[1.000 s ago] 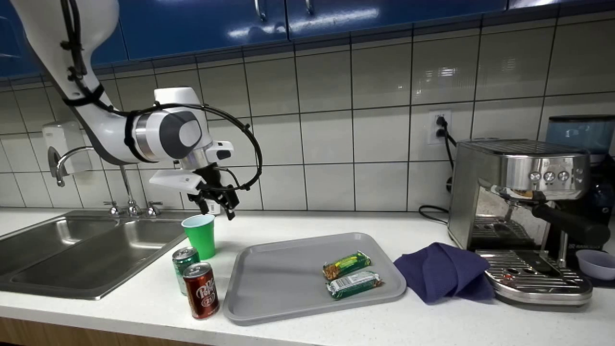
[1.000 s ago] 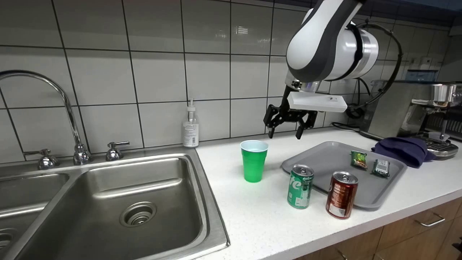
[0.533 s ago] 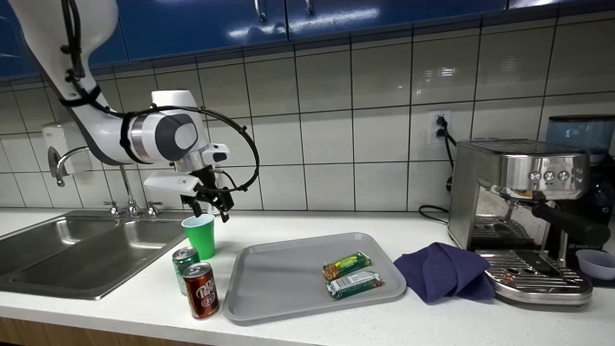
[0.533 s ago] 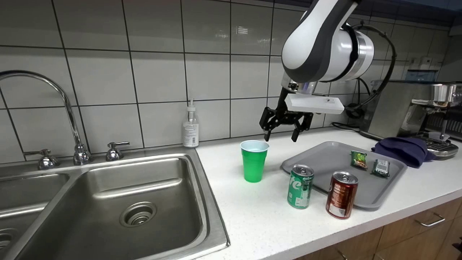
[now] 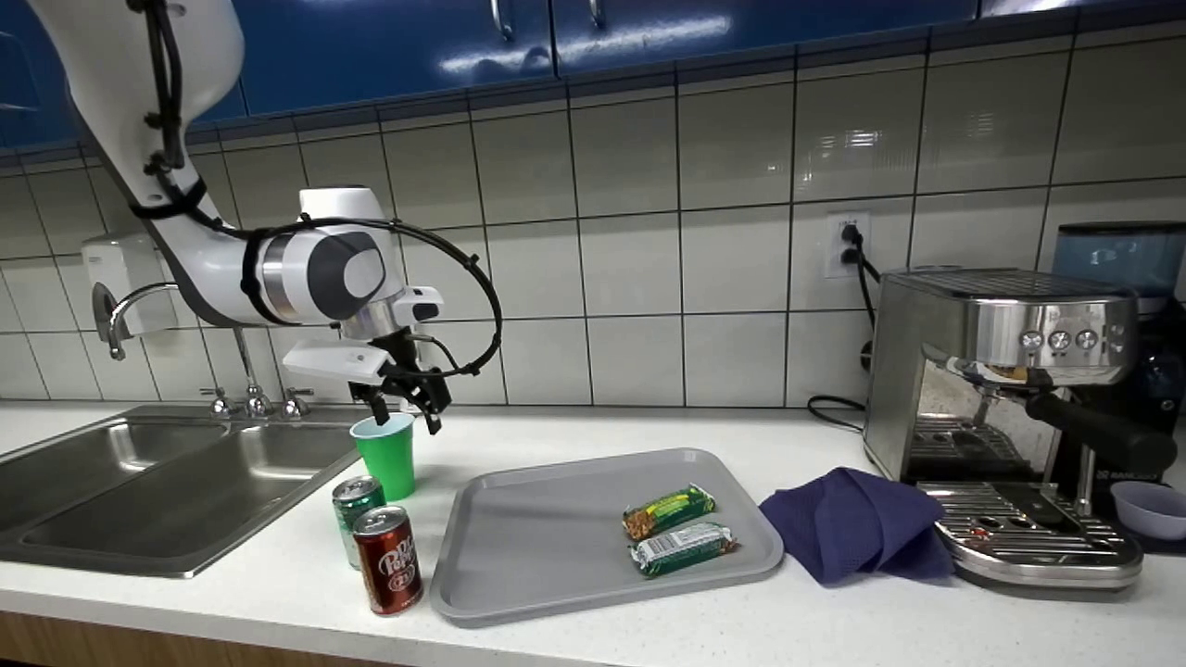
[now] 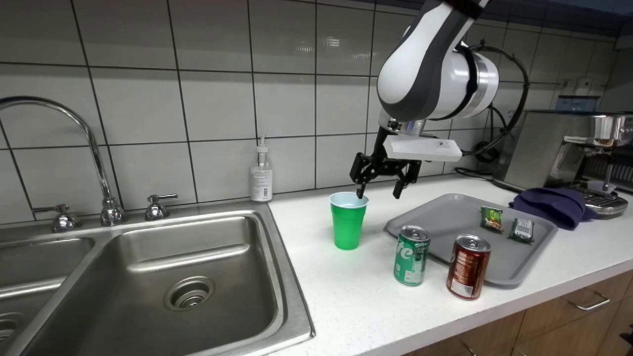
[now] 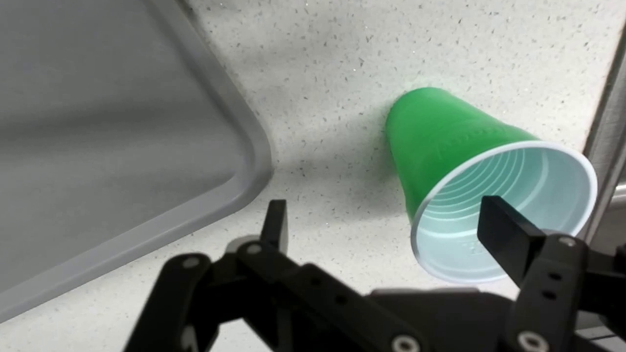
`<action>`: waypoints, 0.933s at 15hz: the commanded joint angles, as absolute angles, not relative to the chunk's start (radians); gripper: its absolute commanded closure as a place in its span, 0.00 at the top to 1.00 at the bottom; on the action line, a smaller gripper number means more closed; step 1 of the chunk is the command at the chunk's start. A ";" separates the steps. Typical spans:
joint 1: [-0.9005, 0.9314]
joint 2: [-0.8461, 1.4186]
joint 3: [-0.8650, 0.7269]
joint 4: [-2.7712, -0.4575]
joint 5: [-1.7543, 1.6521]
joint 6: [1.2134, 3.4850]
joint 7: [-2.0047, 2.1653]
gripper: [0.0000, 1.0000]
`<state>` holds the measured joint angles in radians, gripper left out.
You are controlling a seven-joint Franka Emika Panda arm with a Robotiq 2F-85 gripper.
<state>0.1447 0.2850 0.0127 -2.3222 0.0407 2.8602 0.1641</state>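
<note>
Lowered toward the cup (image 6: 347,225) since the earlier frame: the gripper (image 6: 379,194), fingers apart, nothing held. Both exterior views: cup upright beside the tray (image 6: 460,222). Wrist view: cup apart from the tray's rounded corner; a finger overlies its mouth, contact unconfirmed. Judged light, thin-walled, smooth, easily crushed; best gripped gently below the rim.

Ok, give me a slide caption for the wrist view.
Open black fingers, one partly hiding an upright green cup, gray tray at picture left.
</note>
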 commanded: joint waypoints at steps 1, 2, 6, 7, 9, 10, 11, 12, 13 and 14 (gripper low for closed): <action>0.113 0.327 0.049 -2.258 0.060 2.821 0.120 1.00; 0.114 0.338 0.052 -2.247 0.059 2.820 0.118 1.00; 0.115 0.386 0.054 -2.203 0.054 2.811 0.115 1.00; 0.114 0.397 0.056 -2.192 0.055 2.807 0.114 1.00; 0.112 0.418 0.057 -2.169 0.056 2.800 0.113 1.00; 0.111 0.427 0.057 -2.158 0.057 2.795 0.112 1.00; 0.110 0.435 0.057 -2.149 0.057 2.791 0.111 1.00; 0.109 0.441 0.058 -2.141 0.057 2.788 0.109 1.00; 0.107 0.447 0.059 -2.134 0.057 2.785 0.105 1.00; 0.106 0.450 0.059 -2.129 0.059 2.783 0.104 0.82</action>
<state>0.1406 0.4321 0.0295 -2.1747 0.0407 2.8280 0.1439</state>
